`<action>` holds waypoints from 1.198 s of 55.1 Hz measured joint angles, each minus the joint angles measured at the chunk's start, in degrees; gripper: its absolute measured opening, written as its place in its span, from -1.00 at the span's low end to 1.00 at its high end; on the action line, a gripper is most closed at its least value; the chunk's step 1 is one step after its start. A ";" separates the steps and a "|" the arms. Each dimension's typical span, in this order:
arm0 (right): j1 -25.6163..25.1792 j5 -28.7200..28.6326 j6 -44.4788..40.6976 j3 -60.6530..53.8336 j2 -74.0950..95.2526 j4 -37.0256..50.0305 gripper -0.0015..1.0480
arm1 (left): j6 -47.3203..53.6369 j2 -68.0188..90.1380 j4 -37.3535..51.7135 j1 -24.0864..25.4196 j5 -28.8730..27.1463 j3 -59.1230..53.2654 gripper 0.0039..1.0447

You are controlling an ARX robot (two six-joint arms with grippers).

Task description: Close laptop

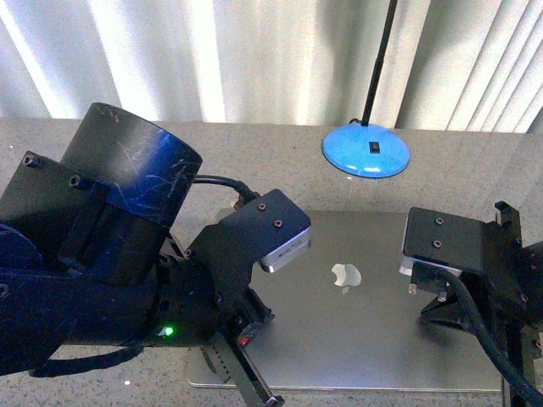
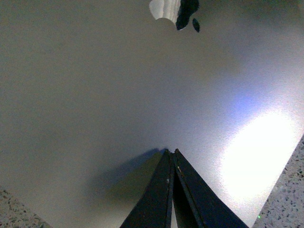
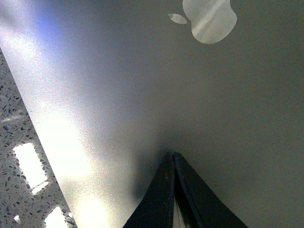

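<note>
Black, scuffed housing of the left arm (image 1: 110, 246) fills the near left of the front view, with a small green light (image 1: 168, 331) lit on its underside. The right arm (image 1: 475, 263) sits at the near right edge, a thick cable running down from it.

In the left wrist view the left gripper (image 2: 171, 152) has its two dark fingers pressed together into a single point, with no gap and nothing held. The point meets its own shadow on the grey metal, so it is at the surface or just above it; I cannot tell which. The right gripper (image 3: 170, 154) looks the same in the right wrist view: fingers closed against each other, empty, tip down at the lid.

Between and under both arms lies the laptop (image 1: 365, 322), a slim silver one, folded flat with its lid down on the speckled stone table (image 1: 254, 161). Its apple logo (image 1: 345, 275) faces up near the middle of the lid, between the two wrists. The left gripper is over the near left part of the lid, the right gripper over the right part.

Beyond the laptop, well apart from it, a lamp's round blue base (image 1: 366, 153) stands on the table, its thin black stem (image 1: 379, 59) rising out of view. Pale pleated curtains (image 1: 212, 51) hang behind the far edge.
</note>
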 joint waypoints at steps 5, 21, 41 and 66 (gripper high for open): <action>0.28 0.13 0.57 0.17 -0.04 0.00 -0.94 | -0.42 0.04 0.37 0.66 0.57 -0.20 -0.94; 1.60 -1.01 8.63 0.35 -5.35 7.67 -0.94 | -4.50 -5.73 2.82 5.86 0.79 -1.90 -0.94; 2.91 6.88 29.22 -0.57 -10.93 24.72 0.09 | -20.28 -12.41 25.46 10.47 -15.89 -6.75 -0.20; -1.27 27.78 57.61 -27.23 -23.96 68.81 -0.94 | -23.15 -32.26 44.89 17.62 -26.01 -28.81 -0.94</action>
